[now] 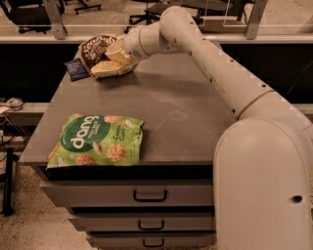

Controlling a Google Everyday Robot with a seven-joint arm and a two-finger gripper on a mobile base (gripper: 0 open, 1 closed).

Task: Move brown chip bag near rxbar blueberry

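The brown chip bag (97, 49), with a dark brown top and a cream lower part, is at the far left corner of the grey cabinet top (166, 107). My gripper (115, 54) is opening at the bag's right side, with the white arm reaching in from the right. The rxbar blueberry (77, 68), a small dark navy wrapper, lies flat just left of the bag, near the cabinet's left edge. The bag's lower edge is close to the surface. I cannot tell whether it touches.
A large green "dang" bag (98, 140) lies flat at the front left of the cabinet top. Drawers with handles (149, 196) are below. Office chairs (29, 12) and a rail stand behind the far edge.
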